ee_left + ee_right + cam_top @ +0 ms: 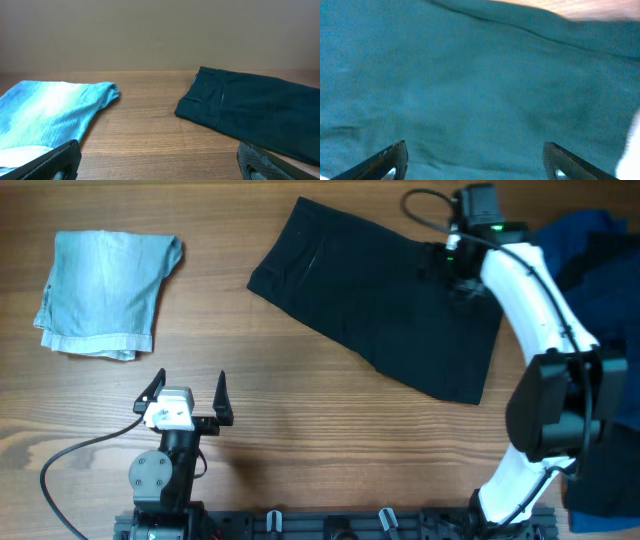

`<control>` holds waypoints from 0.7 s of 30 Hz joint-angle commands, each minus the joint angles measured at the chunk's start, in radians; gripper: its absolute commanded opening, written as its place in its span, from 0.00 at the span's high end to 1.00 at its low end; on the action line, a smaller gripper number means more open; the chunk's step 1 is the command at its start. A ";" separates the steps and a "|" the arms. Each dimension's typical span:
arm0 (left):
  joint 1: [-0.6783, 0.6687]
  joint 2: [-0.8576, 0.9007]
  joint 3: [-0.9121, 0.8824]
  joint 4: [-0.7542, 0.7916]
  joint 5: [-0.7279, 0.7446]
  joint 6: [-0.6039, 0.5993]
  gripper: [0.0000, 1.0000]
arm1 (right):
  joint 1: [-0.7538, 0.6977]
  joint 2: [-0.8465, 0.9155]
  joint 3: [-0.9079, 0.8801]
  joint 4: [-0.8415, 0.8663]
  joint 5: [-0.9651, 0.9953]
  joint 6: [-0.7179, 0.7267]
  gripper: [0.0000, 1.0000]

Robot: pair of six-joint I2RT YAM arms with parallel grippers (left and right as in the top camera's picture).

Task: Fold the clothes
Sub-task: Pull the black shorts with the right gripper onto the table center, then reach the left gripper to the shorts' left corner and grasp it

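Dark pants (pixel 380 310) lie spread flat directly under your right gripper (pixel 452 262). Its fingers stand wide apart close over the cloth, holding nothing. Your left gripper (pixel 190 380) is also wide and empty, with the pants ahead to its right and a folded light blue garment (pixel 105 295) ahead to its left. A blue clothes pile (pixel 590 235) sits just right of the right gripper.

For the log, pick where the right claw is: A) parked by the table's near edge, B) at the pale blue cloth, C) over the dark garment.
C: the right claw sits open over the dark garment, whose fabric fills its wrist view.
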 commanded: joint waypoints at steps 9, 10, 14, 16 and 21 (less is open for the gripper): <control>-0.005 -0.007 -0.006 0.056 0.040 0.003 0.00 | -0.157 -0.021 0.003 -0.081 0.004 0.001 0.00; -0.005 -0.007 -0.006 0.095 0.103 0.004 0.00 | -0.157 -0.021 0.003 -0.080 0.004 0.001 0.00; -0.005 -0.004 0.069 0.107 0.158 -0.130 0.00 | -0.157 -0.021 0.003 -0.047 0.004 0.001 0.00; -0.005 0.020 0.137 0.104 0.159 -0.157 0.00 | -0.157 -0.021 0.003 -0.015 0.004 0.002 0.00; -0.004 0.254 0.487 -0.069 0.159 -0.183 0.00 | -0.157 -0.021 0.003 0.058 0.004 0.002 0.00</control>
